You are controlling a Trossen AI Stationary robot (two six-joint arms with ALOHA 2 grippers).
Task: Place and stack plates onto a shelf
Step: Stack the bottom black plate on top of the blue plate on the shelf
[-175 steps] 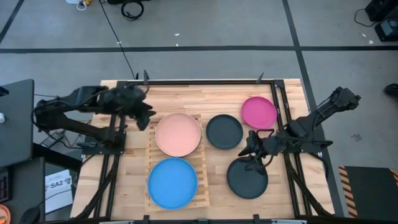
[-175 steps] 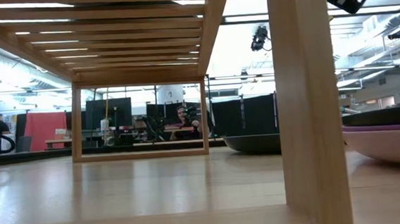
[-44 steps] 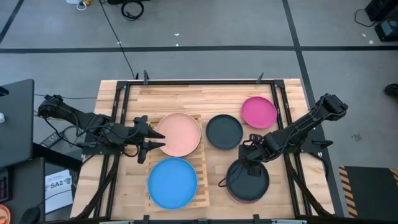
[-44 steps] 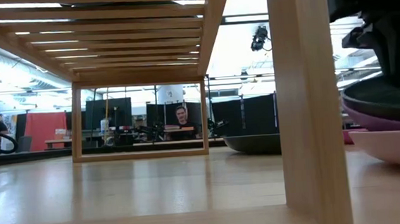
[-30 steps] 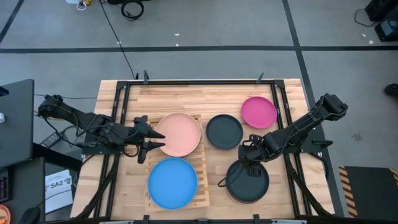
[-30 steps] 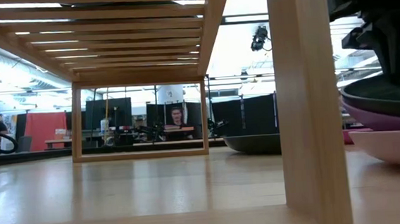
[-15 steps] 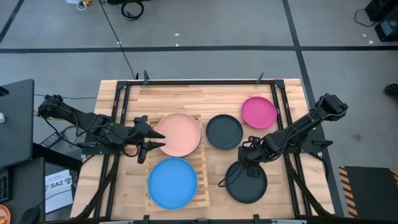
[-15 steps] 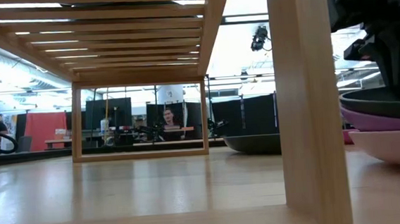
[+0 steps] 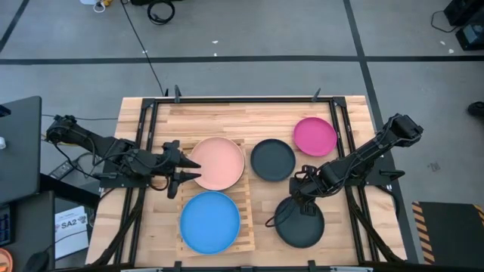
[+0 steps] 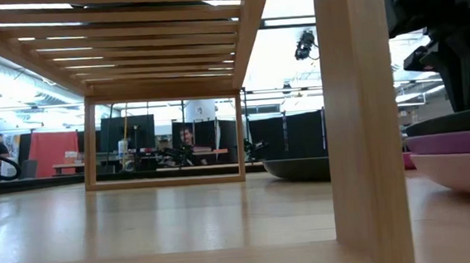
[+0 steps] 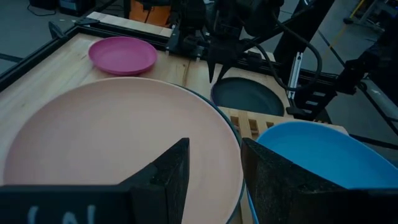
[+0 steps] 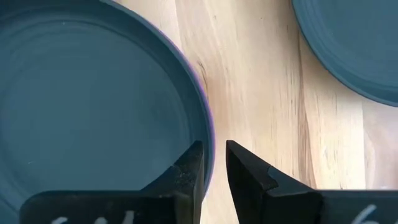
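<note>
A salmon plate (image 9: 217, 163) and a blue plate (image 9: 209, 221) lie on the slatted wooden shelf (image 9: 246, 198). A teal edge (image 11: 232, 127) shows under the salmon plate. At the near right, a dark grey plate (image 9: 299, 221) lies level on a purple plate (image 10: 455, 142), which sits on a pink one (image 10: 462, 174). My right gripper (image 12: 213, 165) points down at that dark plate's far rim, slightly open. One finger stands inside the rim and one outside. My left gripper (image 9: 193, 171) hovers open at the salmon plate's left edge. My right gripper straddles the far rim (image 12: 209, 134) of the dark grey plate from above, with a little wood showing between the rim and the outer finger (image 12: 245, 171). Whether the inner finger still touches the rim, I cannot tell. The plate rests flat on the purple plate.
A second dark grey plate (image 9: 272, 159) and a magenta plate (image 9: 314, 136) lie on the plank tabletop to the right of the shelf. Black frame rails (image 9: 344, 143) run along the table's sides. In the low view, people sit in the room beyond.
The dark grey plate was tilted, its far rim raised in my right gripper. It has come down and now lies level on the purple plate. My right gripper has sunk slightly with it.
</note>
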